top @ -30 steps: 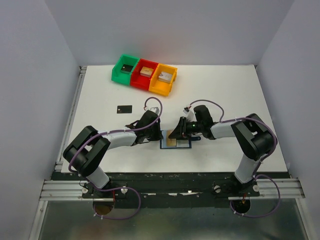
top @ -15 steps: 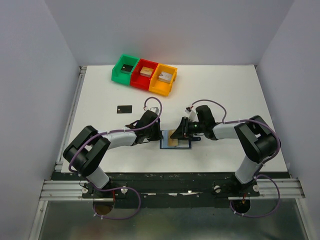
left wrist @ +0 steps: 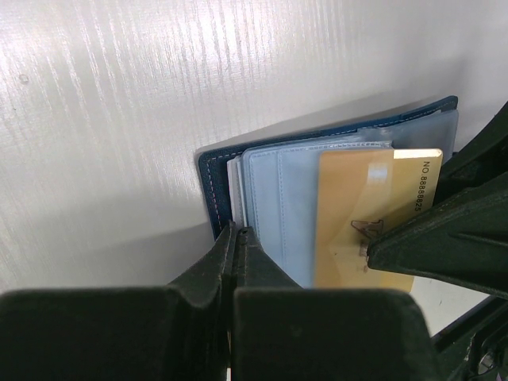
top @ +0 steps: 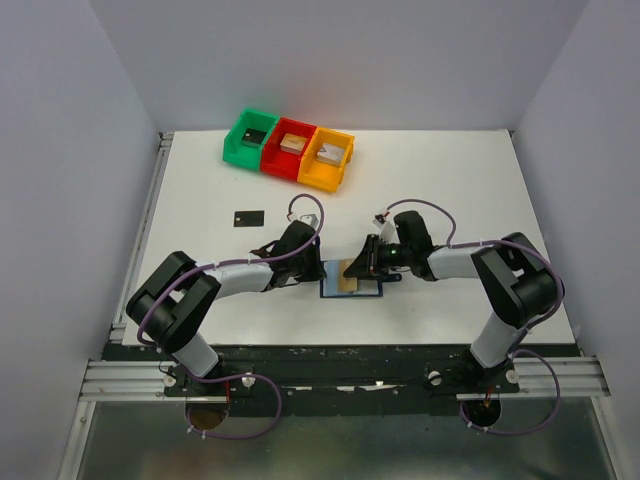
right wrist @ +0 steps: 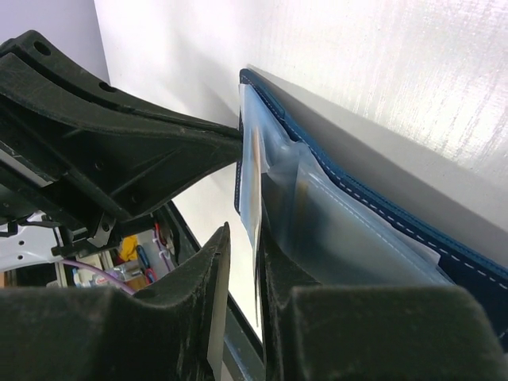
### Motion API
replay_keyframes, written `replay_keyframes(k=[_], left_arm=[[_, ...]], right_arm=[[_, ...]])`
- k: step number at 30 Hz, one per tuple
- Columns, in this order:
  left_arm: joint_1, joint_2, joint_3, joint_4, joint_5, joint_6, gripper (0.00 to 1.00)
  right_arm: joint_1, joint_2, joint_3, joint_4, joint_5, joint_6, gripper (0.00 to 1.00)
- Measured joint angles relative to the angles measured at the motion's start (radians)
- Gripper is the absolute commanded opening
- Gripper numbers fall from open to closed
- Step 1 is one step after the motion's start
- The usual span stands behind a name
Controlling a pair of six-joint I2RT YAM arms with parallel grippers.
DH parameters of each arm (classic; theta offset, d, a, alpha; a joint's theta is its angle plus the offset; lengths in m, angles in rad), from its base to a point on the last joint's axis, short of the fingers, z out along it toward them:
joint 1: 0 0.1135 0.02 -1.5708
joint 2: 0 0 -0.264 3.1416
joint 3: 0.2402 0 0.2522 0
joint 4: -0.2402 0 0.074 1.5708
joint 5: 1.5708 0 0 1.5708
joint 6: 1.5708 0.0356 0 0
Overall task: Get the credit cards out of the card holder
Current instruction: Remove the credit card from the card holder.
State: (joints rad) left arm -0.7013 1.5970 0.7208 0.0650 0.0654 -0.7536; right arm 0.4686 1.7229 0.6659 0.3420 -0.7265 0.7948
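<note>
The holder (top: 366, 291) lies open on the table (top: 450, 180), at 6 o'clock on the tabletop, close to the near edge and between my two arms. Its navy cover faces down and its pale blue sleeves (left wrist: 278, 198) face up.

My left gripper (top: 320, 272) is clenched, fingers pressed together with no gap. Its tip sits at the holder's 9 o'clock edge, right against the sleeve pages. I cannot tell whether a page is pinched between the fingers or only pressed down.

A gold card (top: 345, 278) sticks partway out of a sleeve. Its printed end points to 3 o'clock in the left wrist view, where numbers show along the edge.

My right gripper (top: 356, 266) comes in from 2 o'clock of the holder. Its fingers (right wrist: 202, 302) are narrowly parted, one on each side of the card's thin edge. In the right wrist view a bright sliver shows between one finger and the card, so I have not clamped it.

A black card (top: 247, 217) lies flat on the table at 10 o'clock from the holder, well apart from it. Three bins (top: 290, 150), green, red and orange, sit touching in a row at 11 o'clock near the far edge, with a small block in each.
</note>
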Motion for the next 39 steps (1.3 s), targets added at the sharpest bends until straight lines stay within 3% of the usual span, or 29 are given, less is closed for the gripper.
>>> replay_keyframes(k=[25,30,37,39], left_arm=[[0.0,-0.017,-0.026,0.016,-0.004,-0.014,0.0],[0.0,-0.023,-0.03,0.014,-0.004,-0.014,0.0],[0.0,-0.043,-0.039,-0.007,-0.003,-0.003,0.0],[0.0,-0.048,-0.035,-0.024,-0.002,0.008,0.06]], right_arm=[[-0.043,-0.059,-0.038,-0.016,0.005,-0.013,0.14],[-0.056,-0.076,-0.038,-0.056,0.022,-0.034,0.01],[-0.069,-0.14,-0.039,-0.149,0.069,-0.066,0.0],[-0.072,-0.19,-0.039,-0.196,0.085,-0.084,0.01]])
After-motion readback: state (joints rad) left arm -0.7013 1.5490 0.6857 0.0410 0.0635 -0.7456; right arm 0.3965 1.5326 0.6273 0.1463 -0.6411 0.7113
